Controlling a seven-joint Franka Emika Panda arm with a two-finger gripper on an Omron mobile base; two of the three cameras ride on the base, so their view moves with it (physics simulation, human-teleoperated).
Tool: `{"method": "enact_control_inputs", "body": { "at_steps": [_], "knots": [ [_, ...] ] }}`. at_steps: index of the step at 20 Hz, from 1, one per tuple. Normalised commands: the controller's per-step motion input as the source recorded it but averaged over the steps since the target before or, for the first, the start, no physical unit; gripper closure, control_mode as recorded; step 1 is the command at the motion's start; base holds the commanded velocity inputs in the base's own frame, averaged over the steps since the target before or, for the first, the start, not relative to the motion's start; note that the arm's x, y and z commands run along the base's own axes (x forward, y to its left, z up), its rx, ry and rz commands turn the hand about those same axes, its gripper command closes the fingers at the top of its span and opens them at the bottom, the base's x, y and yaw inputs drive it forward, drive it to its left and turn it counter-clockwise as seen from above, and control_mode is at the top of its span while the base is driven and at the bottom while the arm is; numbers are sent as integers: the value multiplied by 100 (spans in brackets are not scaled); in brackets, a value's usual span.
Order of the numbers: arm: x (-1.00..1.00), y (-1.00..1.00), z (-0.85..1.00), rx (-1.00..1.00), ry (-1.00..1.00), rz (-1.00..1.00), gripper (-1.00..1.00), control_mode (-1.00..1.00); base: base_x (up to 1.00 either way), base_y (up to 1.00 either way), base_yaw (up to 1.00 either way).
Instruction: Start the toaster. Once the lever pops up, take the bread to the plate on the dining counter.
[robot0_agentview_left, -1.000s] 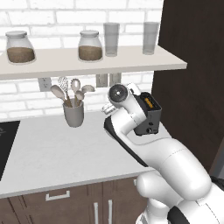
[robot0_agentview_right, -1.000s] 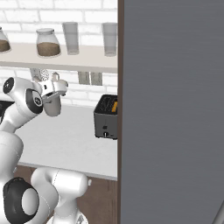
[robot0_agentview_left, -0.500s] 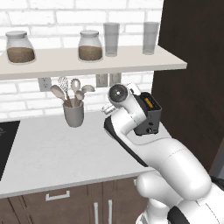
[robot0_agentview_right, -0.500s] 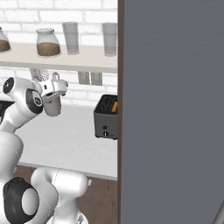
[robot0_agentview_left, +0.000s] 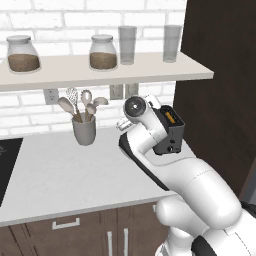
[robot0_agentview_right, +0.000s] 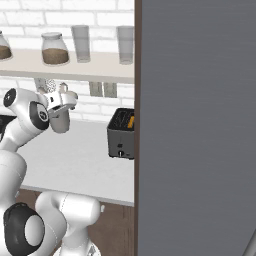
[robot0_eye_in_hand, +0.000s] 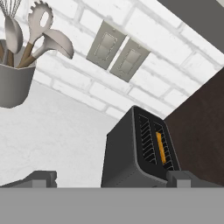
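Spreading the two small dark fingers of the end effector (robot0_eye_in_hand: 111, 178) wide apart and pinching nothing. Hanging in the air over the plain flat white surface (robot0_agentview_left: 60, 175), not touching it. Looking down along those fingers at the small boxy dark grey toaster (robot0_eye_in_hand: 131, 153), close by but apart from it.

Sitting the toaster on the white surface with its two slots facing up, right beside the tall dark brown wood cupboard wall (robot0_agentview_left: 220, 75). Showing the thin golden-yellow slice of bread (robot0_eye_in_hand: 161, 148) standing on its edge down in the slot nearer the cupboard wall. Showing a tiny knob low on the toaster's narrow face in the right base view.

Off to the other side of the toaster, well apart, standing a round grey cup (robot0_agentview_left: 84, 131) on the same surface, holding pale kitchen spoons (robot0_agentview_left: 80, 102) sticking out of its top.

Behind all that, carrying two grey switch plates (robot0_eye_in_hand: 118, 52) side by side on the white brick wall (robot0_eye_in_hand: 78, 17). Higher up, running a long pale shelf (robot0_agentview_left: 100, 72) along the bricks, holding two glass jars (robot0_agentview_left: 103, 52) with brown stuff inside and two clear drinking glasses (robot0_agentview_left: 127, 45).
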Motion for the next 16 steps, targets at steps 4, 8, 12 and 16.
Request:
{"method": "enact_control_inputs", "body": {
  "at_steps": [4, 8, 12, 16],
  "knots": [
    [0, 0, 0, 0, 0, 0, -100, -100, 0, 0, 0],
    [0, 0, 0, 0, 0, 0, -100, -100, 0, 0, 0],
    [0, 0, 0, 0, 0, 0, -100, -100, 0, 0, 0],
    [0, 0, 0, 0, 0, 0, -100, -100, 0, 0, 0]
  ]
}}
